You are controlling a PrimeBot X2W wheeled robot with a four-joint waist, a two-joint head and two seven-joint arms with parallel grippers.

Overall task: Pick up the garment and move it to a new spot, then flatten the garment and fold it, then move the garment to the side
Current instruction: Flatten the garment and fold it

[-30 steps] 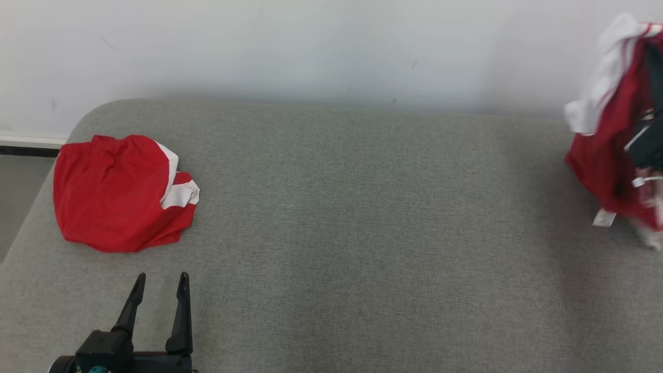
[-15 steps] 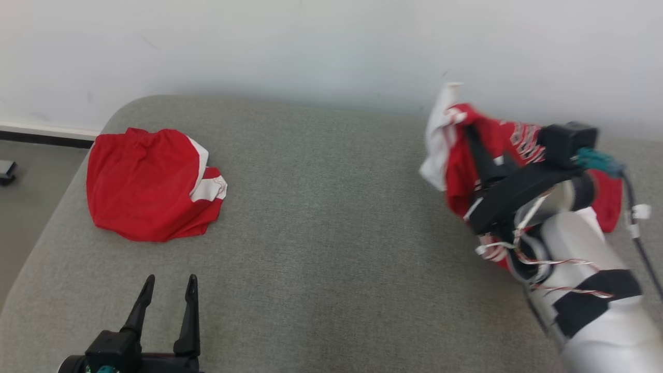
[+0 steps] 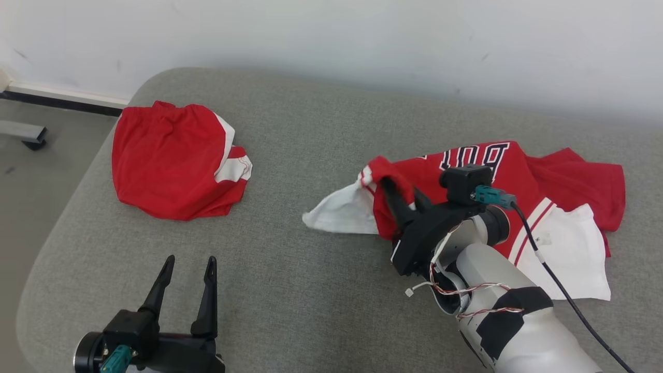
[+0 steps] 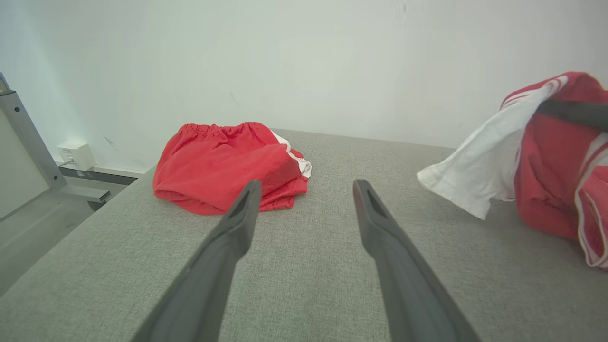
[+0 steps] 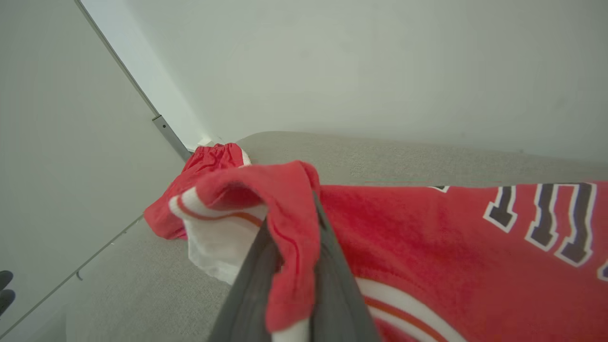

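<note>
The garment [image 3: 518, 176], a red and white jersey with dark lettering, lies crumpled on the grey surface at centre-right. My right gripper [image 3: 393, 189] is shut on a raised red fold of the garment [image 5: 289, 223] at its left end, and a white sleeve [image 3: 342, 212] hangs down beside the fingers. The same fold and white sleeve [image 4: 479, 166] appear at the right of the left wrist view. My left gripper [image 3: 189, 267] stands open low at the front left, its fingers apart over bare fabric with nothing between them.
Red shorts with white trim [image 3: 171, 160] lie bunched at the far left of the grey padded surface [image 3: 311, 290], also seen as shorts [image 4: 223, 164]. A white wall runs behind. Floor and a metal frame [image 4: 28, 147] lie beyond the left edge.
My right arm has swung in from the right and lowered the garment onto the surface, where it now spreads out. The camera has shifted too. The left gripper stays open.
</note>
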